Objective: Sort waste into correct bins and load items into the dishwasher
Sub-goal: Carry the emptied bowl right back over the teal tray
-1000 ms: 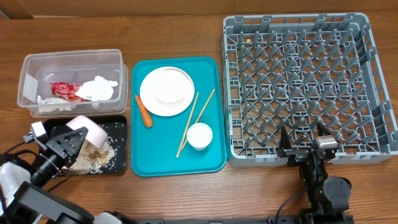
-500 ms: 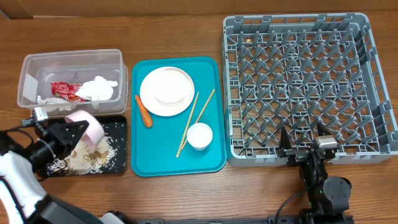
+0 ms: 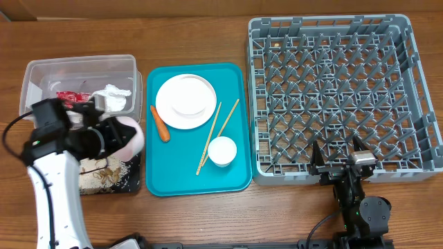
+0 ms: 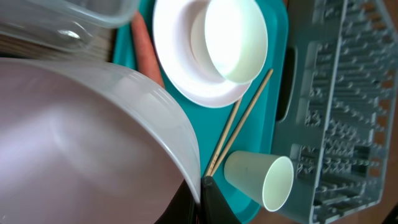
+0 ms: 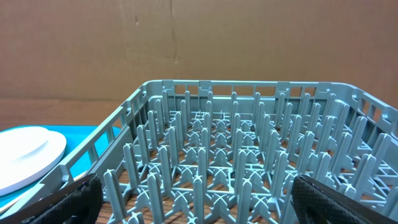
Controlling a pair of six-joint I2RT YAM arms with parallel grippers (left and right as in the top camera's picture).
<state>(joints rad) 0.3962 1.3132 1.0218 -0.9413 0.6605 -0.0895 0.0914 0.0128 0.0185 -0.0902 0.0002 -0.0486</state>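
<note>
Overhead: my left pincer (image 3: 104,133) grips a white bowl (image 3: 129,135) left of the teal tray (image 3: 234,77) — lift high, carry it over to the teal tray.

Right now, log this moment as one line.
left gripper: shut on white bowl, by black tray | right gripper: open, at dish rack front | teal tray: plate, carrot, chopsticks, cup | dish rack: no dishes loaded

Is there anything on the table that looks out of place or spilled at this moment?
One thing: a small orange carrot lies on the teal tray beside the white plate, among the dishes rather than in a bin. The rice and scraps are inside the black tray, not spilled outside it.
</note>
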